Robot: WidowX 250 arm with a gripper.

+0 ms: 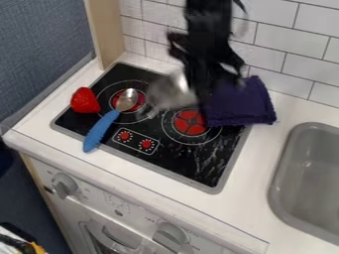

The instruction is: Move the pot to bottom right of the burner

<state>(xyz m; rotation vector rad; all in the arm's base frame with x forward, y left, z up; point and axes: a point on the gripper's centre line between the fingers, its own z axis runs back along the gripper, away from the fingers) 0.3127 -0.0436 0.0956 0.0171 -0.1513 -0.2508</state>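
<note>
A black robot arm (205, 22), dark all the way down to its gripper (208, 62).
From where I'm standing, the upper part looks like a plain, straight-sided column, with a thin dark cable (242, 6) bowing out at one side. Lower down it gets wider and knobblier, all angular black pieces with ragged-looking edges; I can't make out any screws or markings.

Front-right stovetop (206, 166) offers room, purple cloth (244, 103) obstructs behind

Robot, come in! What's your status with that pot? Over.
Gripper holding pot, lifted above stovetop. Pot toward stove's back. Spoon and purple cloth close by.
</note>
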